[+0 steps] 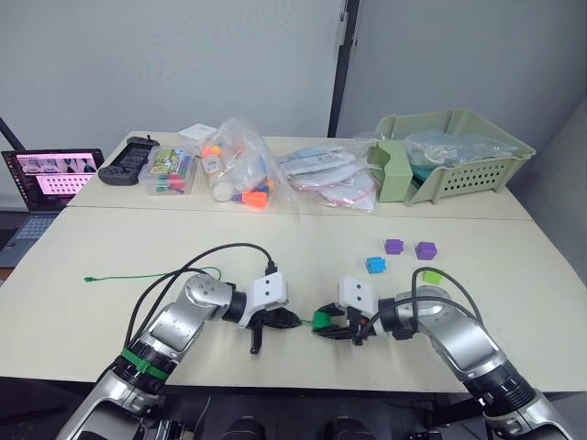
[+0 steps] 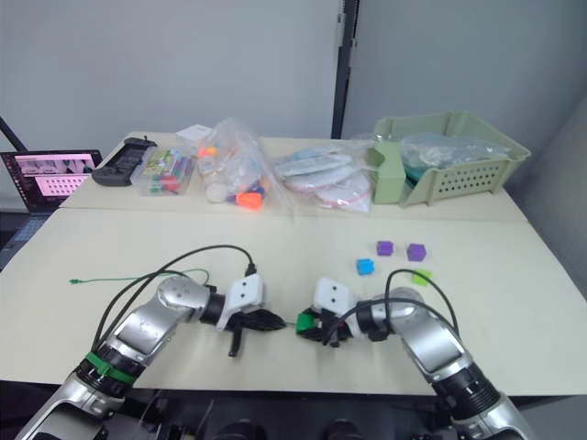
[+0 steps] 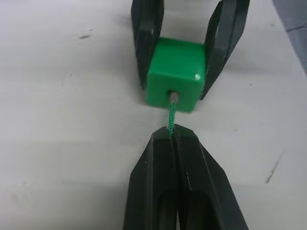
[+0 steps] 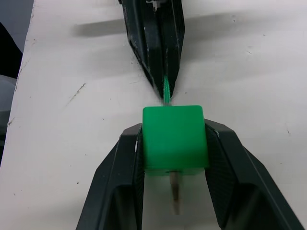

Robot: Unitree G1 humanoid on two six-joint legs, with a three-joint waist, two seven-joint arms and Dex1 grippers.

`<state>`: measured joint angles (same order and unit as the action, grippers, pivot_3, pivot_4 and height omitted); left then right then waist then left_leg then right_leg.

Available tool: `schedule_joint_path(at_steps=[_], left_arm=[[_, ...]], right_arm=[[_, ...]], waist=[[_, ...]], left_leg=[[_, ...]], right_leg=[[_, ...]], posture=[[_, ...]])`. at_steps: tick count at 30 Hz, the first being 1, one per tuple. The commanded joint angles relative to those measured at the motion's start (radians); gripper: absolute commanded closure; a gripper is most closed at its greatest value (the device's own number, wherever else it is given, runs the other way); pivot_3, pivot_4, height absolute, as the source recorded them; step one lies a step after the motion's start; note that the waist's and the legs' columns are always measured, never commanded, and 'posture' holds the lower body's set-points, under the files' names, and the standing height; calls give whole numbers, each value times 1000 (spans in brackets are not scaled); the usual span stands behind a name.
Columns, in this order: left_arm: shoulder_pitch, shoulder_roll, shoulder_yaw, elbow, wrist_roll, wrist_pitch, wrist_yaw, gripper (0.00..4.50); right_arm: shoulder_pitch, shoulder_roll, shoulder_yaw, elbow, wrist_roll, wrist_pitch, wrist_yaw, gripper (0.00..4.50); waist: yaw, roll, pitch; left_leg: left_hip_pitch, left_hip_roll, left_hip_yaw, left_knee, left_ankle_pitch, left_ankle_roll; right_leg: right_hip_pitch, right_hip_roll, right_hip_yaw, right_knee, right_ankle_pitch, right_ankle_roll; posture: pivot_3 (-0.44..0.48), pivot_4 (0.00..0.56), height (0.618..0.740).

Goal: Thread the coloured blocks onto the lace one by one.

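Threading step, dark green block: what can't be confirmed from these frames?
- Lace inside the dark green block: hidden by the block in both wrist views.
- Lace within the left pincer: covered by its shut fingers.
- Light green block: partly behind the black cable in the eye views.

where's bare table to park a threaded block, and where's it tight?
Free: the near table left of the left gripper, below the lace; also the middle strip between the grippers and the bags. Tight: the back edge, with bags, clear box and green basket, and right of the right gripper, where four blocks lie loose.
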<state>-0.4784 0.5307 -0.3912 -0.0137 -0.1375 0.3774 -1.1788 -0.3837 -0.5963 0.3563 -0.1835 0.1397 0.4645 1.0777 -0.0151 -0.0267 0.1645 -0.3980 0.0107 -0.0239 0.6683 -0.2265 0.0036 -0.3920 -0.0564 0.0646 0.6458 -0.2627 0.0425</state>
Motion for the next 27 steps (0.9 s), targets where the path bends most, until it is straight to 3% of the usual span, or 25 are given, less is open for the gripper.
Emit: schedule_joint_path(at_steps=[1,7,12,13,17,18,21,25,27], left_arm=[[-33,-39,-21,-22,8,1,17,4473],[-45,-87,-55,11,51,-11,49,4473],[-39,-66,-34,-19,38,23,23,4473],[-39,-60,-27,-28,31,29,17,3919],[-46,-22,-5,-73,2,68,-22,2696],[-49,-12,0,-84,-5,76,-28,2340],[-60,14,8,-111,-17,92,-40,1340],[-86,7,-22,-106,12,75,-23,55],[-98,-21,-44,-69,36,56,3,55]], right_arm=[[20,-3,30,-1,-7,22,1,3312],[21,-3,29,-6,-7,28,-2,3312],[17,2,31,-8,-6,39,-5,3312],[17,3,31,-9,-5,43,-6,3312],[13,17,9,-27,15,55,-21,3312],[11,21,1,-39,25,69,-23,2261],[6,23,-23,-78,41,98,-32,1238],[32,-43,-88,-181,76,147,-36,0],[60,-89,-122,-220,92,161,-30,0]], waist=[[0,0,0],[2,0,0],[3,0,0],[3,0,0],[0,0,0],[0,0,0],[0,0,0],[4,0,0],[9,0,0]], left_leg=[[0,0,0,0,0,0],[0,-1,0,0,0,0],[1,-1,0,0,0,0],[1,-1,0,0,0,0],[1,0,0,0,0,0],[0,0,0,0,0,0],[-3,0,0,0,0,0],[-9,0,-1,1,0,0],[-9,-2,-1,1,0,0]], right_leg=[[0,0,0,0,0,0],[0,0,0,0,0,0],[2,0,0,0,0,0],[2,0,0,0,0,0],[1,0,0,0,0,0],[1,0,0,0,0,0],[-4,0,1,1,0,0],[-11,0,2,3,0,0],[-11,-1,2,3,0,0]], posture=[[0,150,740],[0,150,740],[0,150,740],[0,150,740],[0,150,740],[0,150,740],[0,150,740],[0,150,740],[0,150,740]])
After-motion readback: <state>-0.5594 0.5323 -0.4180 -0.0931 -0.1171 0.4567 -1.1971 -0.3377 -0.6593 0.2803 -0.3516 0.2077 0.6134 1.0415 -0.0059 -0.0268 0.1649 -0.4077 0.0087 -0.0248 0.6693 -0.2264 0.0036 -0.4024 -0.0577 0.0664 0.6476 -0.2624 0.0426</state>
